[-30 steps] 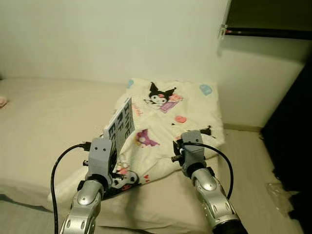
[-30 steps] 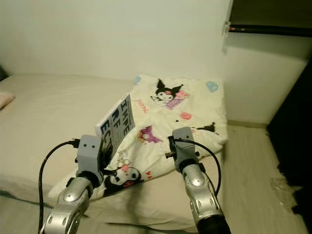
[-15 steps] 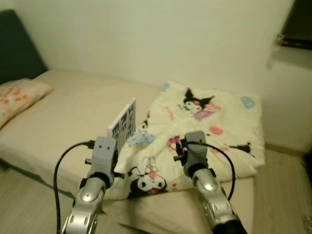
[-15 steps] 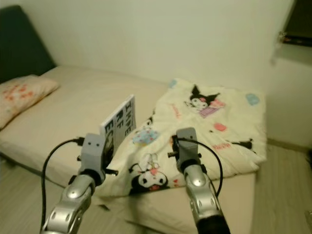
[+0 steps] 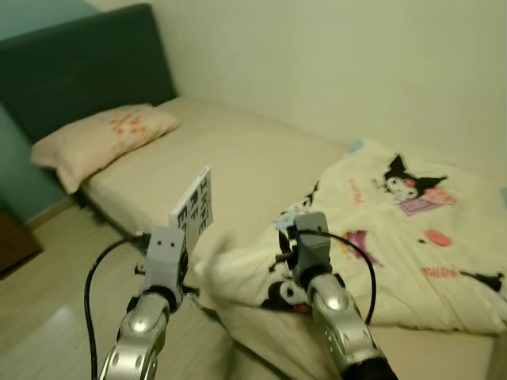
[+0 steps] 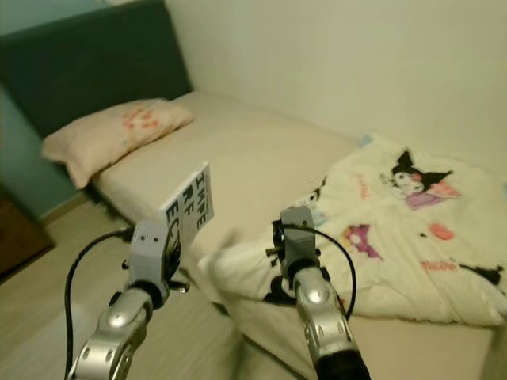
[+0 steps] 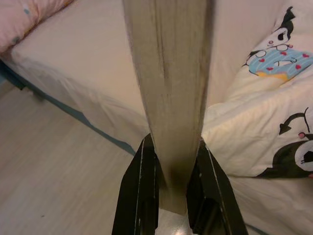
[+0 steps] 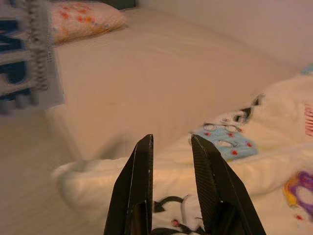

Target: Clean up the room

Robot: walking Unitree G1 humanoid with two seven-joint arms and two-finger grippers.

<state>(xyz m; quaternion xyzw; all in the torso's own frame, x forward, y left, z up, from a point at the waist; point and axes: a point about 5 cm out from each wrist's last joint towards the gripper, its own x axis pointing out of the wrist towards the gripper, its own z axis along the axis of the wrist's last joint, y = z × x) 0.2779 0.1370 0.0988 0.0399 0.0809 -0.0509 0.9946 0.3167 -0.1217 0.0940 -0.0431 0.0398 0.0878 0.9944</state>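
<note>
left gripper (image 7: pixel 171 171) is clamped on an upright book (image 5: pixel 192 209), held above the floor (image 5: pixel 47 317) beside the bed (image 5: pixel 253 158) edge. right gripper (image 8: pixel 171 161) is slightly parted, holding nothing, over the blanket (image 5: pixel 412 229).

dim warm indoor light | soft shadows | slight motion blur

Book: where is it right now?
The book is clamped upright in the left claw, held out on the robot's left over the near edge of the bed, with the cartoon blanket to its right and the pillow farther left.
</note>
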